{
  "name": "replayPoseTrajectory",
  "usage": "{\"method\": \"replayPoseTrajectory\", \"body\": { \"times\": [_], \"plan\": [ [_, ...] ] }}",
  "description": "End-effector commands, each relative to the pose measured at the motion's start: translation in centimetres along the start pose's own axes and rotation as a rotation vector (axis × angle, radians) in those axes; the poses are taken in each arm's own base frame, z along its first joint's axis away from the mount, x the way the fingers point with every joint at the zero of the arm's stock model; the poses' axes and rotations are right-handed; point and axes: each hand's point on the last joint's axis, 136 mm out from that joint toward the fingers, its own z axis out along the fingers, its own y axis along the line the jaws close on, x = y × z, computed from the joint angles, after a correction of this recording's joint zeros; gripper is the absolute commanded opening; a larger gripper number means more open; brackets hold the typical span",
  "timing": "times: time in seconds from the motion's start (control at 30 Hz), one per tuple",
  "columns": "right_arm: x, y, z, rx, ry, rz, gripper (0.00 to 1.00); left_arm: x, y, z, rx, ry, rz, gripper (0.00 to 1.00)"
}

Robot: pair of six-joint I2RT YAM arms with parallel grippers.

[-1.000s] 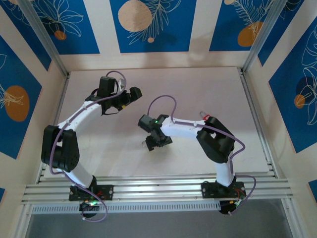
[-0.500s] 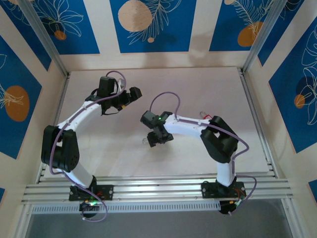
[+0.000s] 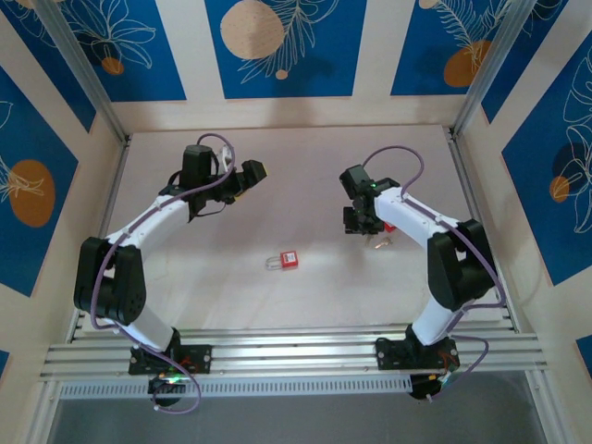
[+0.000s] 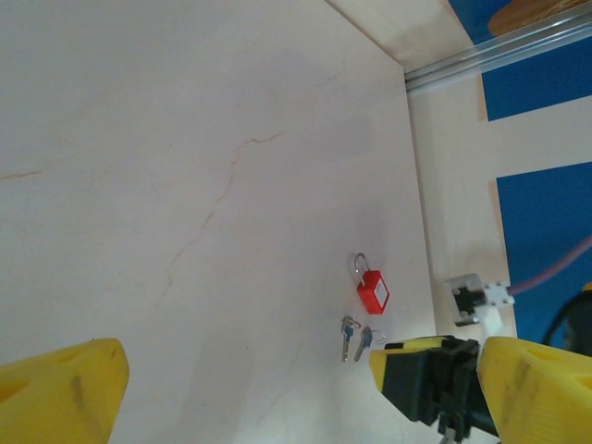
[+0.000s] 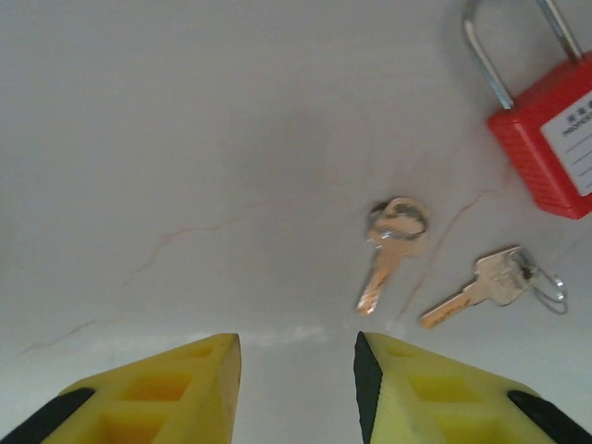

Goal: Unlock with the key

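**Two padlocks, two keys, no key in a lock yet**

One bench, pale, carrying the lot.

Two hands:
- The left hand has its fingers spread wide and holds nothing. It hangs at the far left, seemingly parked clear of the work.
- The right hand has its jaws apart and is unladen. It hovers low, just short of the keys, likely lining up a pick.

Two red padlocks, both lying flat:
- The centre padlock lies alone mid-bench.
- The right padlock lies just beside the keys.

Two loose keys:
- The nearer key is almost straight ahead of the jaws.
- The ringed key lies further right.
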Motion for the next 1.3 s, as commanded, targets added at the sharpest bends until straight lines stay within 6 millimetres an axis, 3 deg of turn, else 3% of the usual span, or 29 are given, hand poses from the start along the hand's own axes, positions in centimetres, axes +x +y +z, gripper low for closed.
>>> {"method": "replayPoseTrajectory", "body": {
  "times": [0.0, 0.17, 0.53, 0.8, 0.93, 1.27],
  "plan": [
    [0.7, -1.4, 1.1, 0.059, 0.038, -0.018, 0.40, 0.5, -0.1, 0.6, 0.025, 0.026, -0.014, 0.96],
    [1.6, -3.2, 3.7, 0.140, 0.065, -0.006, 0.42, 0.7, 0.4, 0.8, 0.003, 0.038, -0.026, 0.95],
    [-0.2, -4.8, 5.0, 0.174, 0.099, -0.009, 0.37, 1.0, 1.2, 1.3, -0.013, 0.051, -0.046, 0.94],
    [-3.0, -4.9, 4.6, 0.170, 0.062, 0.005, 0.35, 1.0, 1.3, 1.4, -0.016, 0.056, -0.052, 0.93],
    [-3.8, -4.4, 4.6, 0.081, 0.055, 0.023, 0.32, 1.0, 1.1, 1.4, -0.014, 0.056, -0.048, 0.93],
    [-3.9, -3.8, 4.2, -0.050, 0.045, 0.069, 0.20, 1.0, 1.1, 1.4, -0.013, 0.059, -0.051, 0.93]
  ]
}}
